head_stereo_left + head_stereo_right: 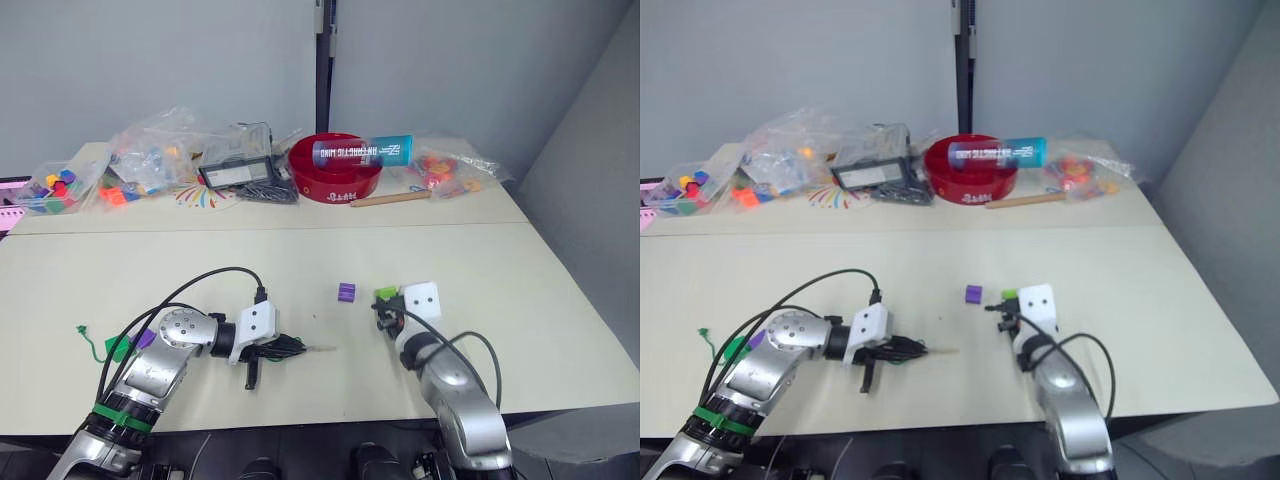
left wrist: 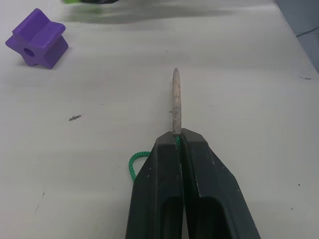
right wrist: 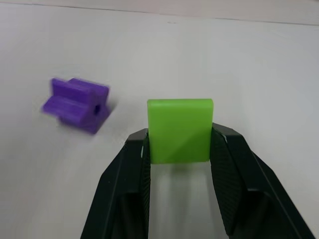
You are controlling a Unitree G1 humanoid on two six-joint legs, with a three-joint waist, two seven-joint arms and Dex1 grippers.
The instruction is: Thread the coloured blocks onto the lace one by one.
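Note:
My left gripper [image 2: 178, 142] is shut on the green lace [image 2: 133, 164], whose pale stiff tip [image 2: 176, 99] sticks out ahead over the table and points right in the left eye view [image 1: 322, 348]. The cord trails back to a knot [image 1: 82, 330] at the far left, with a dark green block [image 1: 118, 347] and a purple block [image 1: 146, 339] strung near it behind my left arm. My right gripper [image 3: 180, 144] is shut on the lime green block [image 3: 180, 128], just right of table centre [image 1: 386, 293]. A loose purple block [image 1: 346, 291] lies just left of it.
Along the table's far side stand a red bowl [image 1: 335, 168] with a blue tube, clear bags of bright toy pieces [image 1: 150, 155], a black device [image 1: 240, 172] and a wooden stick [image 1: 390, 199]. Black cables [image 1: 200, 285] loop over my left arm.

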